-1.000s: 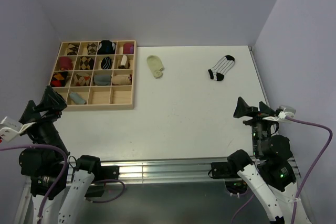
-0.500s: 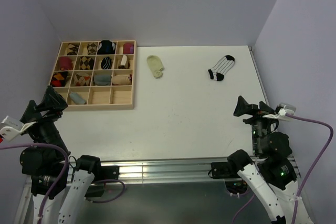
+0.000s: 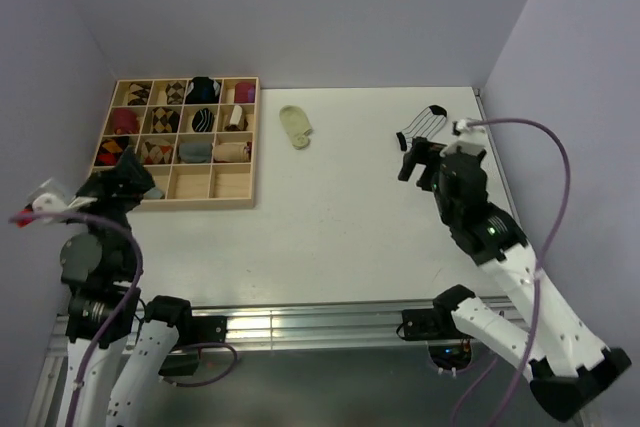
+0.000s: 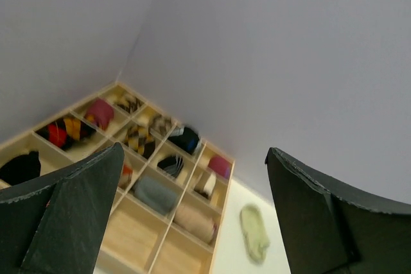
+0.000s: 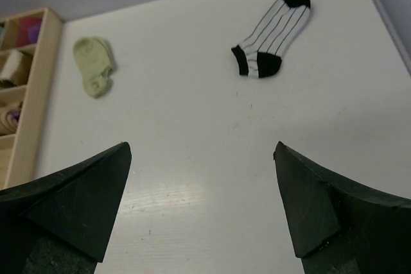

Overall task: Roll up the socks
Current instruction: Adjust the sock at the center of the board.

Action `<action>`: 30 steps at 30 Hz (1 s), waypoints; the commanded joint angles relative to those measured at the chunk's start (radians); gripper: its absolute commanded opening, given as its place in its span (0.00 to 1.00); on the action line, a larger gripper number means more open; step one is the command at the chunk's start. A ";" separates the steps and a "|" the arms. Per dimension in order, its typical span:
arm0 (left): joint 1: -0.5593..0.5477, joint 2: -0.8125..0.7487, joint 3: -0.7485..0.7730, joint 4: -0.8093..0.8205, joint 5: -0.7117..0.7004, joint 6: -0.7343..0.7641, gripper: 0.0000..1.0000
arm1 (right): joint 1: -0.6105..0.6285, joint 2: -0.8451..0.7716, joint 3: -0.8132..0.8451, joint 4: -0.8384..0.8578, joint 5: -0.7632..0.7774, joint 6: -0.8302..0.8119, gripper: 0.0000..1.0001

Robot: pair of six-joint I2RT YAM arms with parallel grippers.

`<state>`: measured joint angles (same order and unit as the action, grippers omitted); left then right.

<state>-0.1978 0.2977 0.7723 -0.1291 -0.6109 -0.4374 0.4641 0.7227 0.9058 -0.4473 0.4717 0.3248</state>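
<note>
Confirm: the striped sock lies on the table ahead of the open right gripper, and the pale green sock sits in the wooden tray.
One thing is wrong: the pale green sock lies on the table beside the wooden tray, not in it; the right wrist view shows this. The rest holds.

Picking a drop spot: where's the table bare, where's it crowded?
Bare: the near half of the table, from the wooden tray to the right edge, and the gap between pale green sock and striped sock. Crowded: the tray's upper rows.
</note>
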 commanded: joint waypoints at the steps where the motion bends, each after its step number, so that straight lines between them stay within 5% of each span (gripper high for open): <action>1: 0.000 0.127 0.022 -0.081 0.143 -0.041 0.99 | -0.007 0.182 0.067 0.041 -0.041 0.059 1.00; 11: -0.005 0.359 -0.027 -0.086 0.407 -0.055 0.99 | -0.209 0.745 0.350 0.072 -0.267 0.088 0.95; 18: -0.014 0.377 -0.054 -0.064 0.399 -0.012 0.99 | -0.366 1.168 0.640 -0.013 -0.439 0.091 0.90; 30: -0.022 0.417 -0.053 -0.061 0.408 0.002 0.99 | -0.429 1.523 0.956 -0.145 -0.580 0.103 0.87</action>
<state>-0.2157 0.7136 0.7105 -0.2329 -0.2214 -0.4557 0.0402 2.2269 1.7954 -0.5247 -0.0296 0.4183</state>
